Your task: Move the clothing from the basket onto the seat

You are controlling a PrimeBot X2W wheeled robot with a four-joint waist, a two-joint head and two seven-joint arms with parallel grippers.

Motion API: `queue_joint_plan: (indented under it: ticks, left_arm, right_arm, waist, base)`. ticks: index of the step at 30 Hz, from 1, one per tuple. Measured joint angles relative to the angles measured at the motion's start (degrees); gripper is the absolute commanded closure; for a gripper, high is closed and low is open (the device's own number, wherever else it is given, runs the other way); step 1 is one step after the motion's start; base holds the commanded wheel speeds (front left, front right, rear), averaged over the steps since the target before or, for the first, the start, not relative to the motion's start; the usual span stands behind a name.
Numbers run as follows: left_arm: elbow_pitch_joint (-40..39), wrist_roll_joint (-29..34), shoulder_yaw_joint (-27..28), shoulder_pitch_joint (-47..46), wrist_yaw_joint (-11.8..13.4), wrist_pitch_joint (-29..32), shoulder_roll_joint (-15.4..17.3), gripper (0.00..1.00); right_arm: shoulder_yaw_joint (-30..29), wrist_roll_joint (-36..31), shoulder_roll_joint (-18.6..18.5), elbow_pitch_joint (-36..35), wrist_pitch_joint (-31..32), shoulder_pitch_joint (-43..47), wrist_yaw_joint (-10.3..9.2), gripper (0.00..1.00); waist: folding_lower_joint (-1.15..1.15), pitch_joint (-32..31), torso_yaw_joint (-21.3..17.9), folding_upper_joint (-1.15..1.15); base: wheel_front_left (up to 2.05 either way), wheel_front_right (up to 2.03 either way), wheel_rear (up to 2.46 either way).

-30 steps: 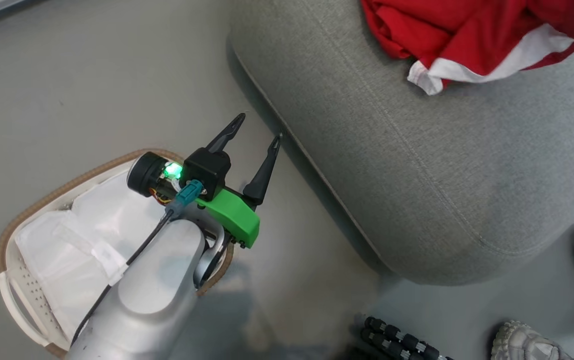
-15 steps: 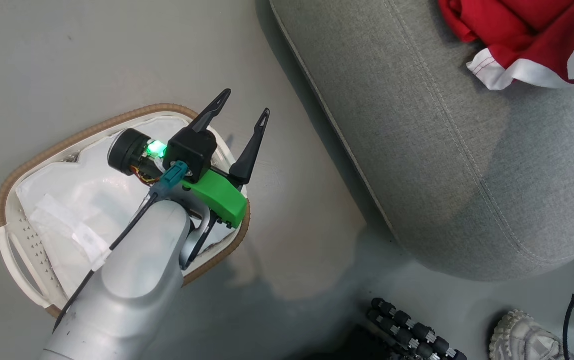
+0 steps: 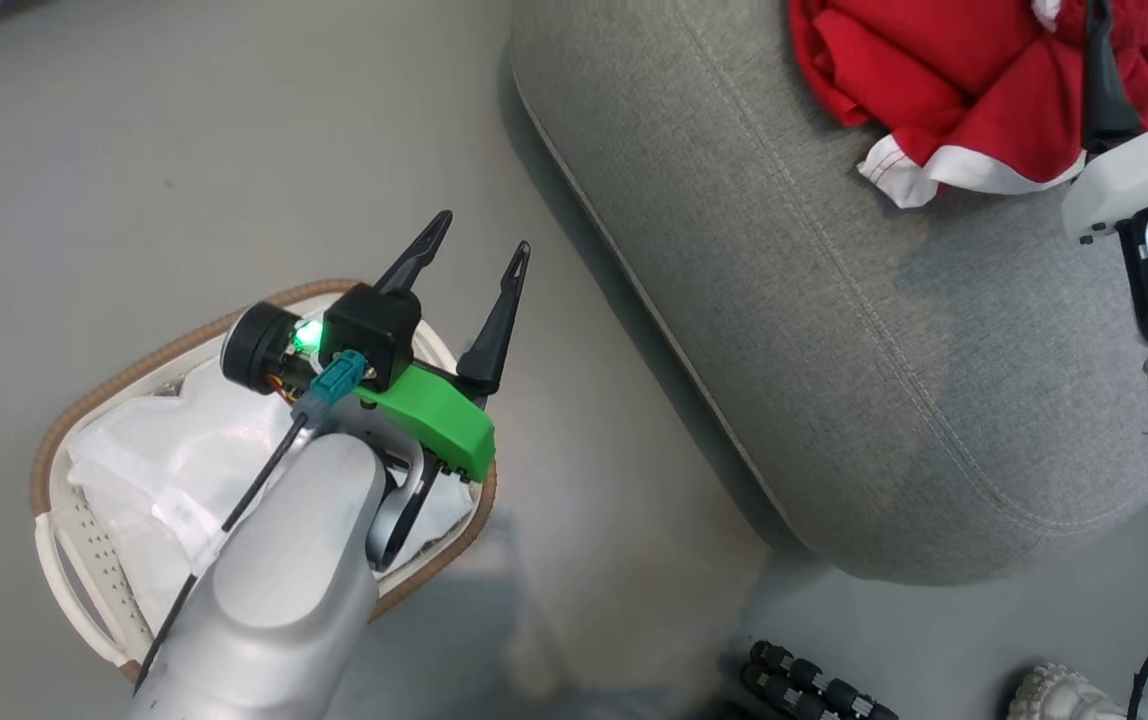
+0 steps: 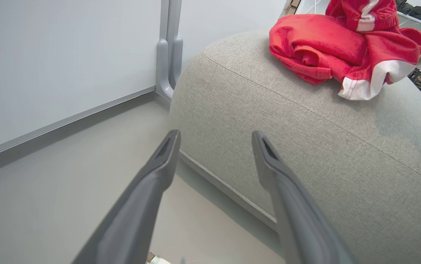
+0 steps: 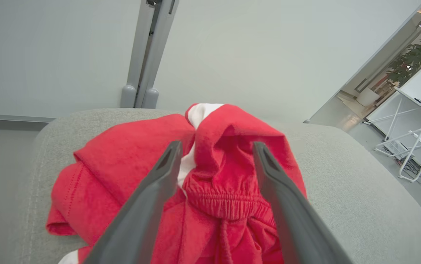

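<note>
Right tool (image 5: 216,150), fingers spread and gripping nothing, hangs over the bright red soft clothing with white trim (image 5: 130,157), heaped on the large grey fabric sofa seat (image 3: 834,350). Left tool (image 3: 479,240), likewise spread and empty, hovers over the rim of the oval white plastic laundry basket with brown woven rim (image 3: 134,360), where just a white fabric liner (image 3: 164,470) shows. The move looks finished, barring anything hidden beneath the pale left arm (image 3: 284,580).
</note>
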Motion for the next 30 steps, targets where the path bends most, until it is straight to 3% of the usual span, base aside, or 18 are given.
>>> queue_joint_plan:
  ticks: [11, 23, 30]
  left_arm:
    - [-1.0, 1.2, 8.2, 6.7, 1.2, 0.0, -2.0, 0.00]
    - [-2.6, 4.9, 22.0, 14.8, 4.1, 0.0, -3.1, 0.00]
    - [-3.4, 7.6, 28.9, 19.8, 3.9, 0.0, -3.5, 0.00]
  right_arm:
    - [6.9, 7.3, 1.0, -10.2, 0.0, 7.4, 0.00, 0.00]
    - [10.9, 9.8, 7.2, -12.1, 0.0, 16.0, 0.00, 0.00]
    - [12.1, 9.7, 9.2, -12.0, 0.0, 21.4, 0.00, 0.00]
  waist:
    - [-0.01, -8.5, 1.8, 0.00]
    - [-0.01, -14.7, 9.5, 0.00]
    - [-0.01, -18.1, 14.0, 0.00]
  base:
    - [0.00, 0.00, 0.00]
    - [0.00, 0.00, 0.00]
    - [0.00, 0.00, 0.00]
